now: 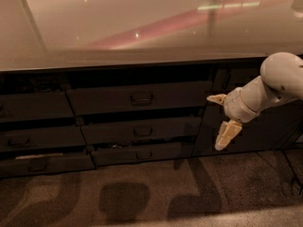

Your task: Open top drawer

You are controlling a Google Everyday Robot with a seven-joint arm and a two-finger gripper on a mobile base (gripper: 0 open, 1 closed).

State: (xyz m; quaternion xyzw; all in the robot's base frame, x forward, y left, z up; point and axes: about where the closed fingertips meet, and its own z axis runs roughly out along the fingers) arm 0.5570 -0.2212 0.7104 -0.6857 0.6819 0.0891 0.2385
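Camera view: the top drawer (104, 100) sits mid-frame under the worktop (142, 37), its front running left to right. The gripper (217, 122) hangs just past the drawer's right end, fingers (226, 134) spread wide and holding nothing. The handle (141, 98) lies to their left.

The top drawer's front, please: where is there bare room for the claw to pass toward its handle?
The open claw hangs right of the wide dark grey top drawer. The drawer face between its small loop handle and the claw is bare, as is the patterned carpet below. The white arm crowds the right cabinet.
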